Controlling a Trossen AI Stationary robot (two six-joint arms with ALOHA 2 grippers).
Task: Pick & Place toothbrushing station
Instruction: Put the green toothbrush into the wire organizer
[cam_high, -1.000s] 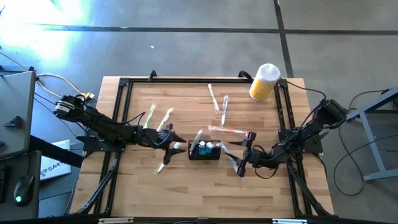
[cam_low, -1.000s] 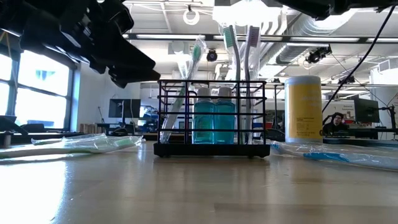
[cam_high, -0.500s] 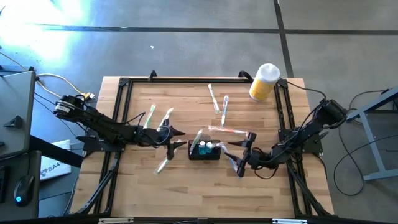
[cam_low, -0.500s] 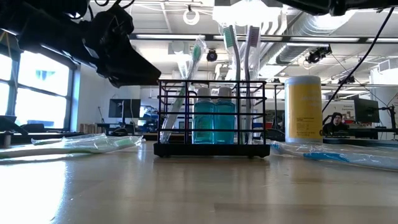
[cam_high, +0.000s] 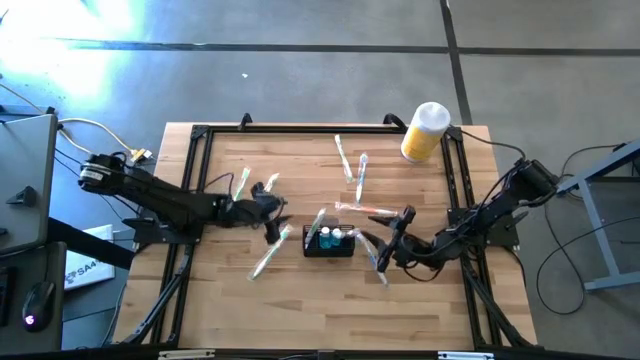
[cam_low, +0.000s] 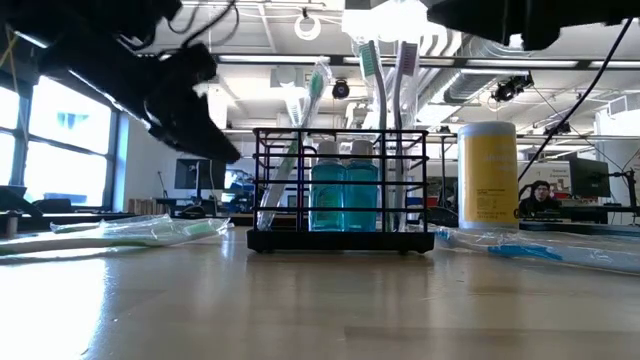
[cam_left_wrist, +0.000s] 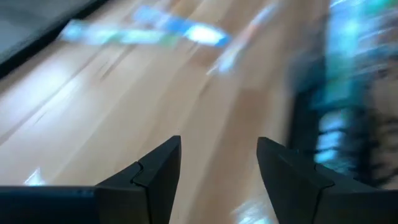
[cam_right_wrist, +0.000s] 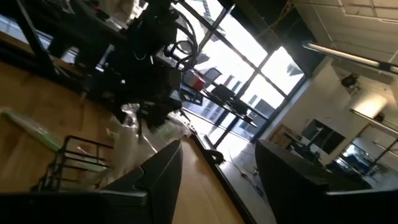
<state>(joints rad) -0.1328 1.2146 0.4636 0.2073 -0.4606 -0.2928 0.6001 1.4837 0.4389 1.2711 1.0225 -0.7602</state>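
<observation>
1. Black wire mesh, the toothbrushing station (cam_high: 329, 243) stands mid-table, nearer the front edge, ungrasped.
2. My left gripper (cam_high: 272, 224), fingers spread and empty, has swung back from its left side; my right gripper (cam_high: 392, 243) waits opposite, likewise unclenched.
3. The low view shows upright toothbrushes (cam_low: 380, 120) inside.

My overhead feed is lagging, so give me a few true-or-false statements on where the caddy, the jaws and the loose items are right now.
1. The black wire caddy stands upright on the table. True.
2. The left gripper is shut on the caddy. False: its jaws are open and it sits beside the caddy, apart from it.
3. Two blue bottles stand inside the caddy. True.
4. The yellow cylinder lies inside the caddy. False: it stands at the table's far right corner.
5. The right gripper holds a toothbrush. False: its open jaws are empty.
</observation>
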